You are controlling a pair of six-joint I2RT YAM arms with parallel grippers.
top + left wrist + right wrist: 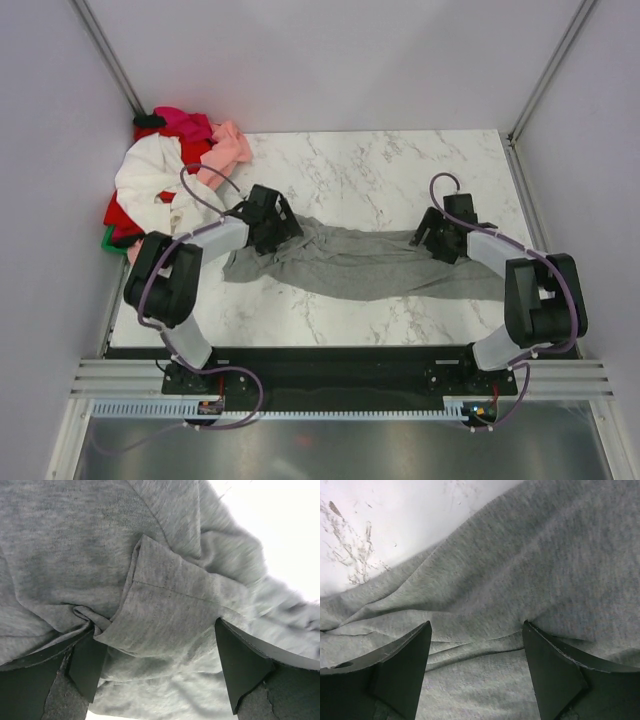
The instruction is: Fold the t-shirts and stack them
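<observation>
Left gripper [268, 222] and right gripper [440, 235]: both with jaws apart, low over grey t-shirt [360, 265]. It lies crumpled, unfolded, across table [380, 170] middle. Other t-shirts [165, 185] heaped at table far-left corner. Nothing folded or stacked yet.

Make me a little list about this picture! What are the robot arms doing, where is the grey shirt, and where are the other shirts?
grey t-shirt: lying rumpled across the middle of the marble table, not folded yet
left gripper: down on the shirt's left end, fingers apart, a fold of cloth between them
right gripper: down on the shirt's right end, fingers apart
pile of shirts: heaped at the far left corner; white, red, pink, magenta, a bit of green
folded stack: none to see
</observation>
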